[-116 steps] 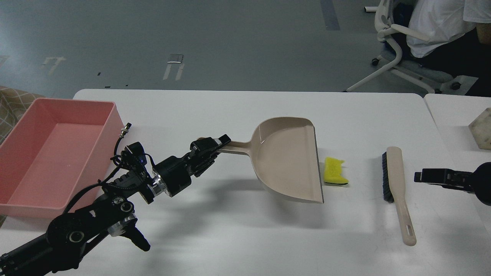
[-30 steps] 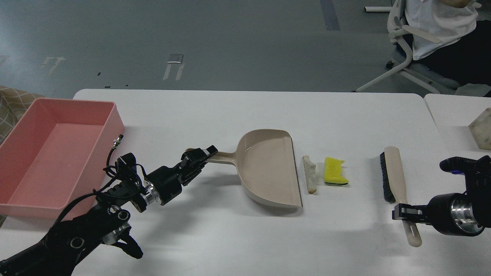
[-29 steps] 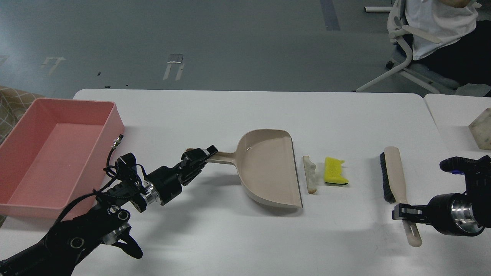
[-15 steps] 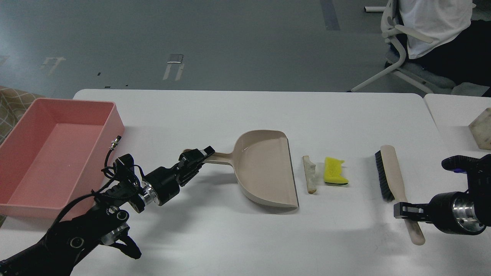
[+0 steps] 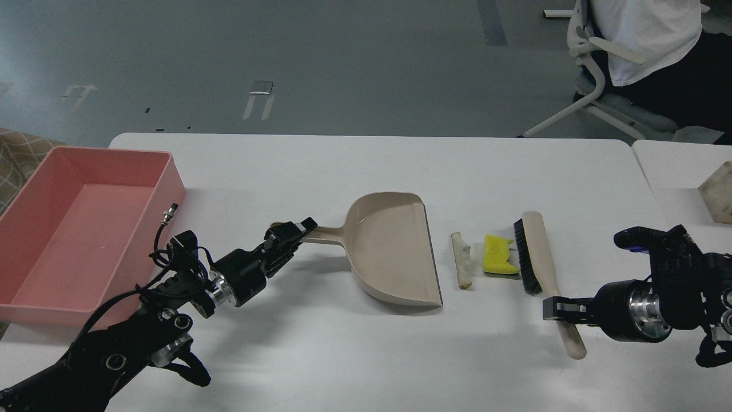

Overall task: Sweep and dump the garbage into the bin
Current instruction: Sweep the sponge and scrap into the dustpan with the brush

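Observation:
The yellow sponge piece (image 5: 497,254) and the pale crust wedge (image 5: 462,267) lie on the white table (image 5: 366,166), just right of the beige dustpan (image 5: 394,249). My left gripper (image 5: 291,233) is shut on the dustpan's handle; the pan's open edge faces the scraps. My right gripper (image 5: 557,309) is shut on the handle of the beige brush (image 5: 540,257). The brush's black bristles touch the sponge's right side. The pink bin (image 5: 34,286) stands at the table's left edge; nothing shows inside it.
A pale stone-like block (image 5: 717,191) sits on a second table at the far right. A person on a white office chair (image 5: 595,74) is behind the table at top right. A patterned cushion (image 5: 17,154) shows behind the bin.
My right gripper has carried the brush left until its bristles reach the sponge. My left gripper has drawn the dustpan slightly left. The scraps have not moved.

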`<state>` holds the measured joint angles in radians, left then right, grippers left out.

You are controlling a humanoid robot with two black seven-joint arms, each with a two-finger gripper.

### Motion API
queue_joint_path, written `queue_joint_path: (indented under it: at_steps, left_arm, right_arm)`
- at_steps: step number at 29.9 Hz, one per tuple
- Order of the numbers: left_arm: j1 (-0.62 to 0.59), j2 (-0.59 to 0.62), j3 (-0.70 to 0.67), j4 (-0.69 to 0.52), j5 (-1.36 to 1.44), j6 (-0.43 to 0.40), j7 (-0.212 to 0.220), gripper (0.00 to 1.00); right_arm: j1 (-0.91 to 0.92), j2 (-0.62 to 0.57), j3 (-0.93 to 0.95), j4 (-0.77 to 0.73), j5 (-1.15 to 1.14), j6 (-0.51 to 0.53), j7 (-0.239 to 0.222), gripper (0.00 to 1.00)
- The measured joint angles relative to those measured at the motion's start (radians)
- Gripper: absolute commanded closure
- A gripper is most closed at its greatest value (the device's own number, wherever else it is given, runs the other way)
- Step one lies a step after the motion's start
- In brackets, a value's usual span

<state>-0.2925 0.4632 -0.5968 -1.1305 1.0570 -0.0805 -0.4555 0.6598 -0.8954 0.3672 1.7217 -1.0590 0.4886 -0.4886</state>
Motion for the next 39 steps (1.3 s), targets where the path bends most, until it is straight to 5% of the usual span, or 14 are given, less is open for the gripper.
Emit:
queue_joint_path:
  at_steps: [27,39]
  left_arm:
    - [0.007,0.003,-0.005,-0.013,0.002,-0.001,-0.010,0.86]
    - [-0.009,0.005,-0.008,-0.017,-0.007,-0.002,-0.011,0.86]
  right_arm:
    - [0.039,0.375,0.016,-0.114,-0.003,0.000,0.000,1.00]
    - [0.014,0.183,0.206,-0.086,0.003,0.000,0.000,1.00]
